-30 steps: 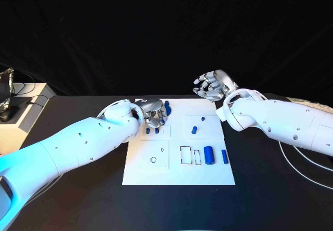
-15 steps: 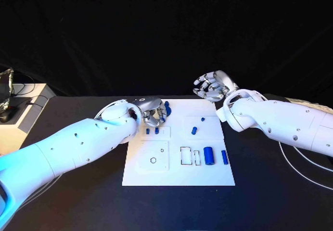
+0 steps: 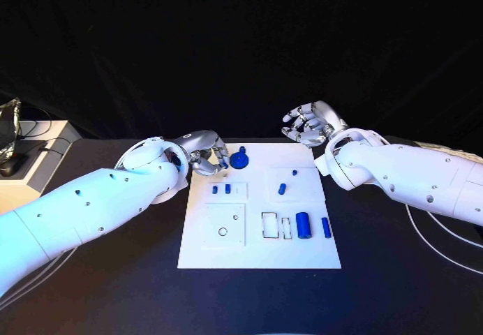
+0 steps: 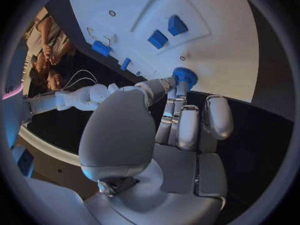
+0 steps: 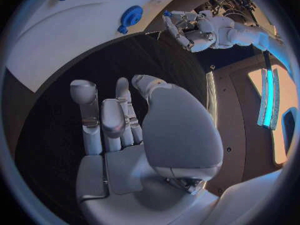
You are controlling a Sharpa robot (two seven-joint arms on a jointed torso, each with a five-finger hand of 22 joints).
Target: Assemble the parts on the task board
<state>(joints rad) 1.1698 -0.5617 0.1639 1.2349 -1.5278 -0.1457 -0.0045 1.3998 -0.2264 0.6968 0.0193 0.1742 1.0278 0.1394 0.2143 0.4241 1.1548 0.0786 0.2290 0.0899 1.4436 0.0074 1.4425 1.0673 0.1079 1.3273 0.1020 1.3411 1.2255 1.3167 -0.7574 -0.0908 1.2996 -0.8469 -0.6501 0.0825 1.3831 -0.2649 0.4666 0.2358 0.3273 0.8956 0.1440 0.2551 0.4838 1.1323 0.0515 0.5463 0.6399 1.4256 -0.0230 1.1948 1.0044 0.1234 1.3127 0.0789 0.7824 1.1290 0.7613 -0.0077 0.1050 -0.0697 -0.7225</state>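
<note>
The left hand (image 3: pixel 204 158) has a small blue part (image 3: pixel 239 160) pinched at its fingertips, up by the far-left corner of the board. From the left wrist view you can see the left hand (image 4: pixel 169 135) is smooth silver metal with a big rounded thumb cover, and the round blue part (image 4: pixel 184 77) looks like a little disc with a notched, gear-like rim, lying on the board just beyond the pinching fingertips while the other fingers sit loosely curled beside them.

The right hand (image 3: pixel 312 123) is up off the table past the far-right corner of the board, holding nothing, fingers apart and a bit bent. Same in its own wrist view: the right hand (image 5: pixel 131 130) is palm-open over the dark table.

The board (image 3: pixel 259 255) is a flat white rectangular plate on the matte black table (image 3: pixel 121 293). Two small blue blocks (image 3: pixel 221 189) sit side by side in a shallow square recess near the left hand. A short blue peg (image 3: pixel 283 187) lies mid-board, with a tiny blue dot (image 3: pixel 294 172) just beyond it. Nearer the front right, a fat blue cylinder (image 3: pixel 302 225) and a thinner blue cylinder (image 3: pixel 326 227) lie parallel, beside two empty rectangular slots (image 3: pixel 270 225).
</note>
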